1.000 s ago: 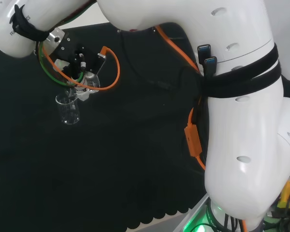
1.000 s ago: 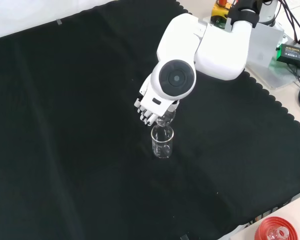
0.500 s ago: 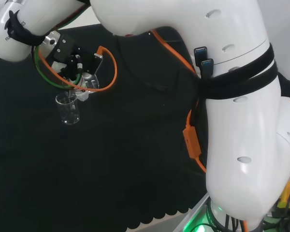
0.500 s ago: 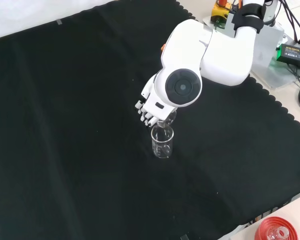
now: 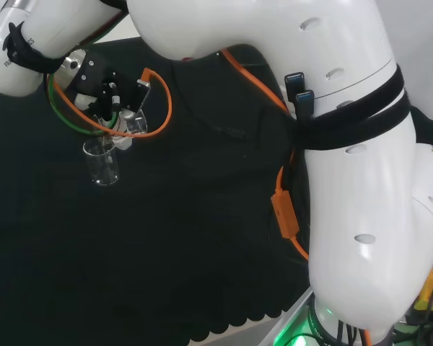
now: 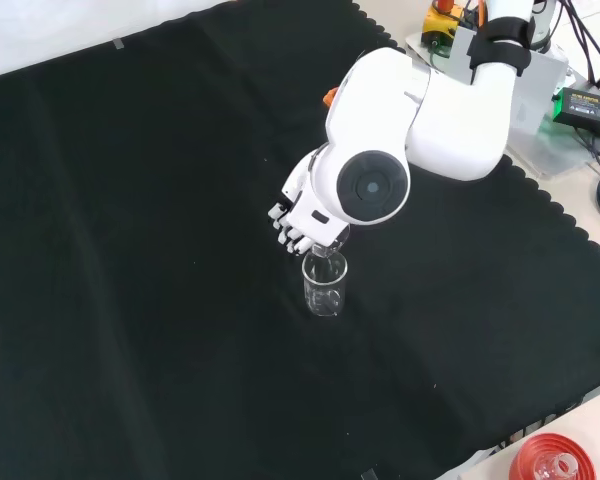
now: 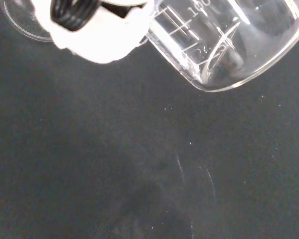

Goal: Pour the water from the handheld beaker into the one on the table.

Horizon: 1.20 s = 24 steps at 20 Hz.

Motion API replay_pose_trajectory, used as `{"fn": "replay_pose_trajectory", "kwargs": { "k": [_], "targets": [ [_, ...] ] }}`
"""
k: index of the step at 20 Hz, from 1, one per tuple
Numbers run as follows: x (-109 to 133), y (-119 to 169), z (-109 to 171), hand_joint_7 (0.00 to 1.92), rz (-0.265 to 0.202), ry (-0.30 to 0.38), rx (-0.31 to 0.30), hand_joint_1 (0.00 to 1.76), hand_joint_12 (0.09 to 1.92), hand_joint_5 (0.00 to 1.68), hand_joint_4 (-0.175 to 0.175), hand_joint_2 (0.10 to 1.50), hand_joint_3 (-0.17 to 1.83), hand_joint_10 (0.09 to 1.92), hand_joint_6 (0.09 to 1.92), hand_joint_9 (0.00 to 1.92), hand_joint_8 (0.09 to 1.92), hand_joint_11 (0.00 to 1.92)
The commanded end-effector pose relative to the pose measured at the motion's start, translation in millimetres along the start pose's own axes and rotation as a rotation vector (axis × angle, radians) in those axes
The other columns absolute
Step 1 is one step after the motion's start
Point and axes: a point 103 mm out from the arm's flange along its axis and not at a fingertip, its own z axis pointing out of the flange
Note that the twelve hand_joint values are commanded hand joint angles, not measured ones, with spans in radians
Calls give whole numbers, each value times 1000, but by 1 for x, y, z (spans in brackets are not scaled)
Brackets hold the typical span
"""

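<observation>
**A:** Pour stage here. Left of centre in the front view, the hand (image 6: 298, 215) sits just under the arm's big white link (image 6: 372, 187), fingers curled round the handheld beaker (image 6: 329, 238). It's tipped, with its mouth right over the beaker on the table (image 6: 323, 284).

**B:** And in the upper left of the head view, that standing beaker (image 5: 102, 160) is upright on the black cloth (image 5: 173, 238), with the held one (image 5: 133, 125) leaning in from just above and to its right.

**A:** How much has gone across?

**B:** Hard to call. It's clear glass and clear water; I can't make out a stream or a level in either vessel. In the wrist view the tilted beaker (image 7: 224, 42) looks close to empty along its lower wall, but I wouldn't swear to it.

**A:** So what makes this step go well?

**B:** Keep the lip centred over the lower rim and don't let it drift sideways while tilting. Tilt slowly, so the water runs off the lip rather than down the outside wall. Stay clear of the standing rim too; a light, free-standing beaker would probably tip if nudged.

**A:** And at the end?

**B:** Hold the tilt a beat for the last drips, then bring it level before lifting away.
</observation>
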Motion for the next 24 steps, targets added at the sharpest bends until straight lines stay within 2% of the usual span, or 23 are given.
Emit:
{"fn": "replay_pose_trajectory", "kwargs": {
  "k": [1,4,24],
  "targets": [
    [1,1,-2,1289,8,-24,6,1296,919,1004,-175,1115,-175,986,918,1325,730,1058],
    [0,2,-4,1289,6,-56,19,1296,919,1004,-175,1115,-175,986,919,1325,731,1058],
    [-2,1,-8,1287,23,-66,22,1296,919,1002,-175,1116,-175,986,921,1327,734,1058]
  ]
}}
